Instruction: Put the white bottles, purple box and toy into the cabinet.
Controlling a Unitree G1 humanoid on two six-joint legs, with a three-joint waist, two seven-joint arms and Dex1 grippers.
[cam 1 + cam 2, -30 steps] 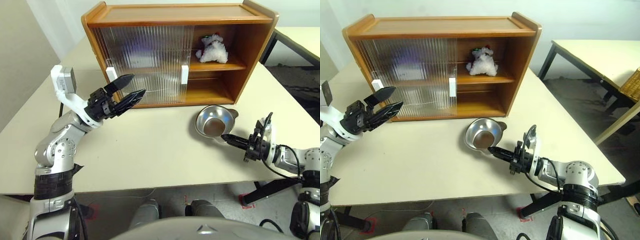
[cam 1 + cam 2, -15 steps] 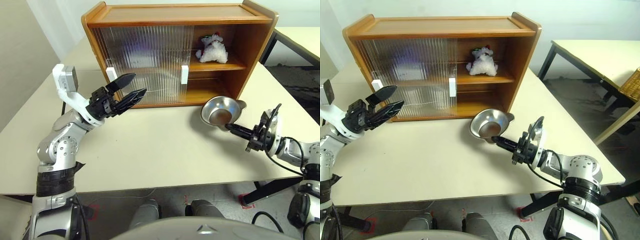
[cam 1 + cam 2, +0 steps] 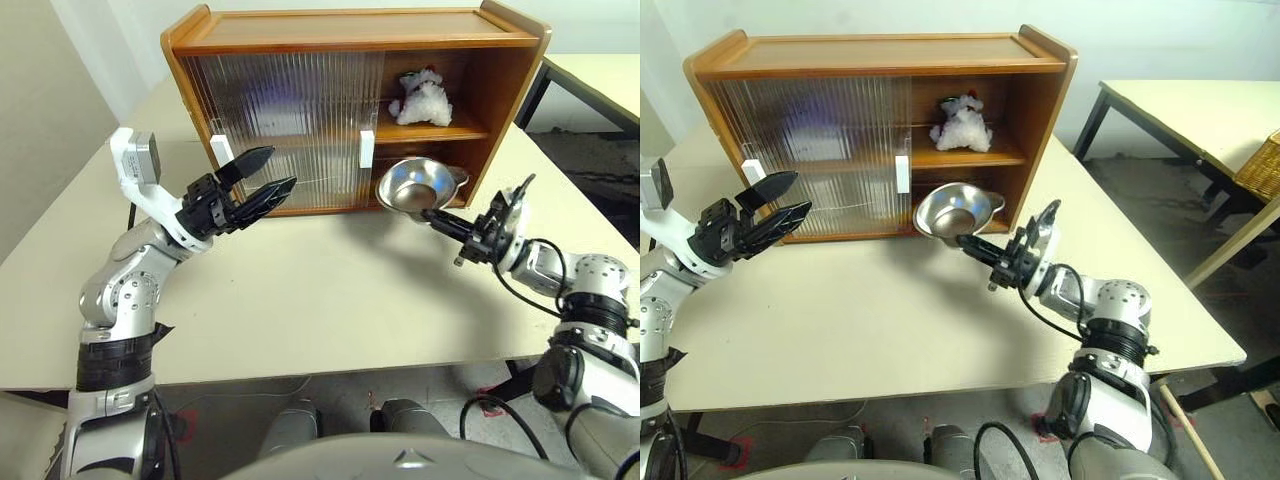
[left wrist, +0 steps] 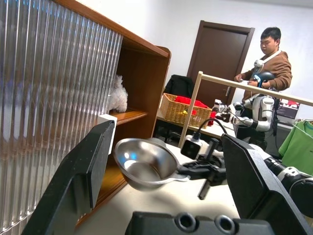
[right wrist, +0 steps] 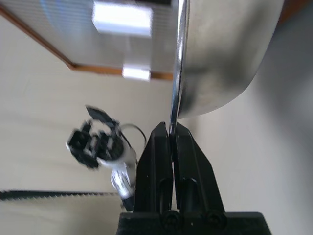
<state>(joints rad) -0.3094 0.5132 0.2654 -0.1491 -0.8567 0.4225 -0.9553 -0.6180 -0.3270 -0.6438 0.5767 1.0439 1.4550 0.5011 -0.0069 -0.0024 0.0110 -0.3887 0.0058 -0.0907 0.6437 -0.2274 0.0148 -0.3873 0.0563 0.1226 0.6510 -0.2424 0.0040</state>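
The right tool (image 3: 432, 213), clenched thinly on the round steel bowl's (image 3: 412, 186) rim, risks dropping it beside the wooden cabinet (image 3: 505, 90); left tool (image 3: 268, 173) gapes empty

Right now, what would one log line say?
right claw: shut on steel bowl | bowl: at cabinet opening | left claw: open

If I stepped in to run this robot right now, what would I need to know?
Right hand: shut on the rim of the steel bowl, held up off the table in front of the cabinet's open lower shelf.
Left hand: open, holding nothing, raised before the ribbed sliding doors.
Done: toy sits on the upper shelf.
Left: white bottles and purple box cannot be made out; something purplish shows blurred behind the doors.
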